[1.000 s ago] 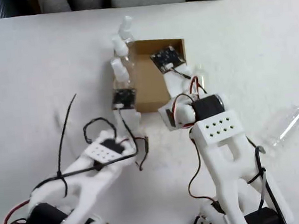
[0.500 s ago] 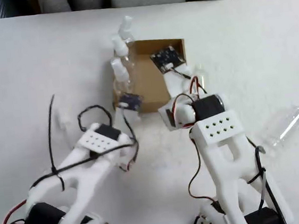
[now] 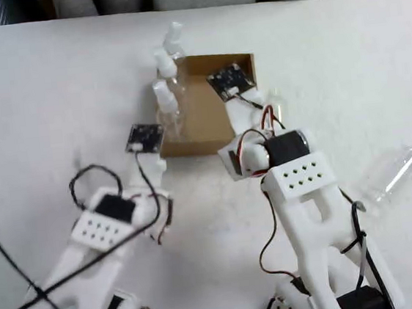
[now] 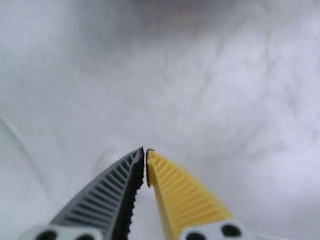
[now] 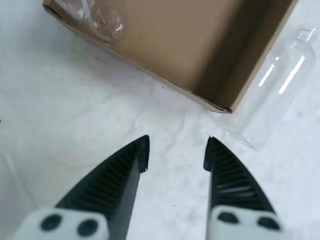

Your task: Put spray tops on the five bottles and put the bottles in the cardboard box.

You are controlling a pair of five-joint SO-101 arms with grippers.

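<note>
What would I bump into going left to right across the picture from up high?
Left arm, spray-topped bottles, cardboard box, clear bottle beside the box, clear bottle lying alone.

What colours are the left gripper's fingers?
Left gripper: one grey, one yellow; best in left wrist view.

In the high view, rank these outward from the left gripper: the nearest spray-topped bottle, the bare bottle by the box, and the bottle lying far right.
Outward from the left gripper:
1. spray-topped bottle, at the left edge of the cardboard box.
2. bare bottle, just outside the box's right wall.
3. lying bottle, far out to the right.
</note>
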